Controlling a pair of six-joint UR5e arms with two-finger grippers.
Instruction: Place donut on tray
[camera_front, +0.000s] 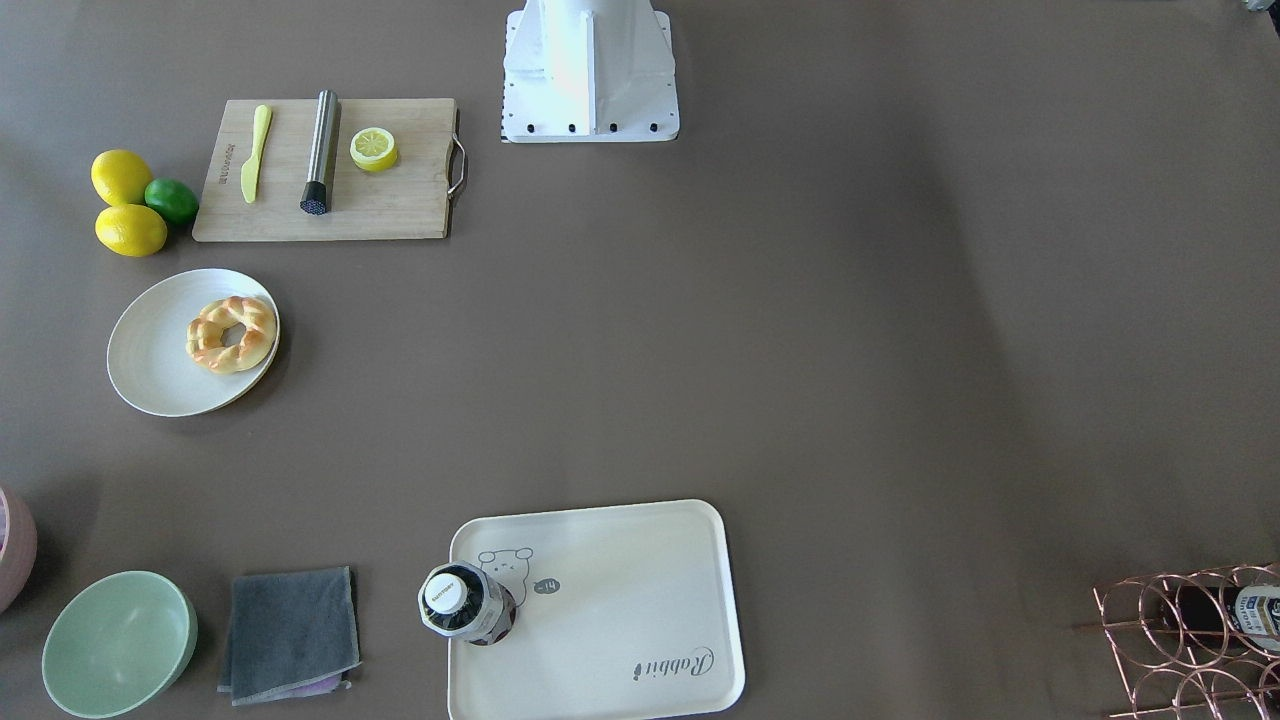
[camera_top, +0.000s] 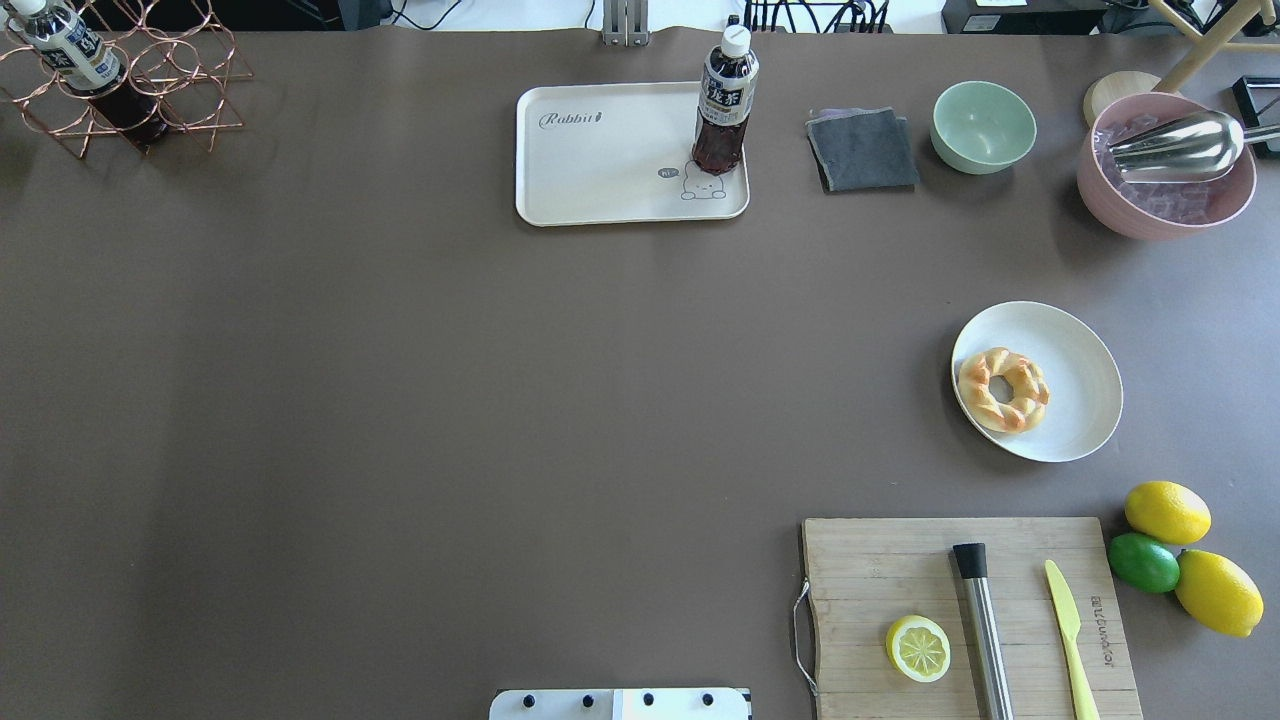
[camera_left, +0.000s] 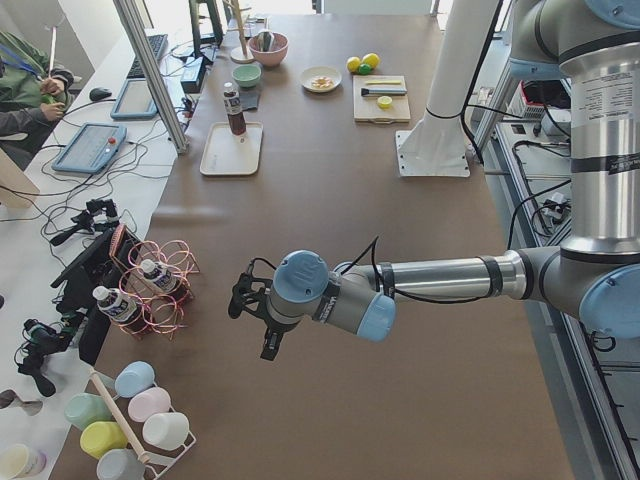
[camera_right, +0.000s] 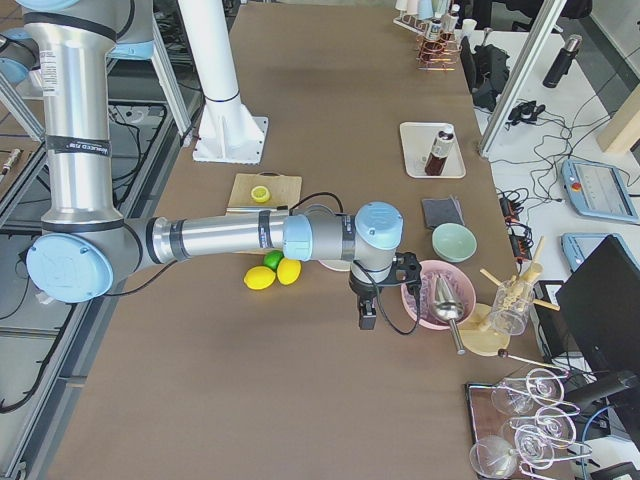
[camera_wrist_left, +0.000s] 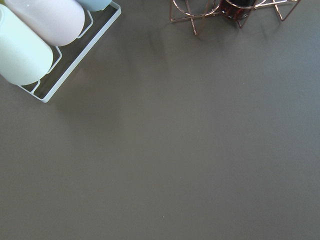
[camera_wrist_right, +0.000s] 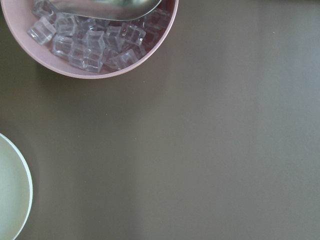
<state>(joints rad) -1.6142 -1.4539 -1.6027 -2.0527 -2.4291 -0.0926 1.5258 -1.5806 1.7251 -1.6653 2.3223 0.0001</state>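
The donut (camera_front: 231, 334) (camera_top: 1003, 389), a golden-brown braided ring, lies on a round white plate (camera_front: 150, 350) (camera_top: 1085, 370) on the robot's right side. The cream tray (camera_front: 620, 620) (camera_top: 600, 160) with the bear drawing sits at the table's far edge and carries an upright dark bottle (camera_front: 465, 600) (camera_top: 725, 100) in one corner. My left gripper (camera_left: 269, 347) hangs over bare table near the copper rack, far from both. My right gripper (camera_right: 366, 316) hangs beside the pink bowl, near the plate. Neither shows in the top views or wrist views; both are wide open.
A wooden cutting board (camera_top: 970, 620) holds a lemon slice (camera_top: 918, 648), a steel muddler and a yellow knife. Lemons and a lime (camera_top: 1143, 562) lie beside it. A grey cloth (camera_top: 862, 150), green bowl (camera_top: 983, 126), pink ice bowl (camera_top: 1165, 165) (camera_wrist_right: 90, 45) and copper bottle rack (camera_top: 120, 80) line the far edge.
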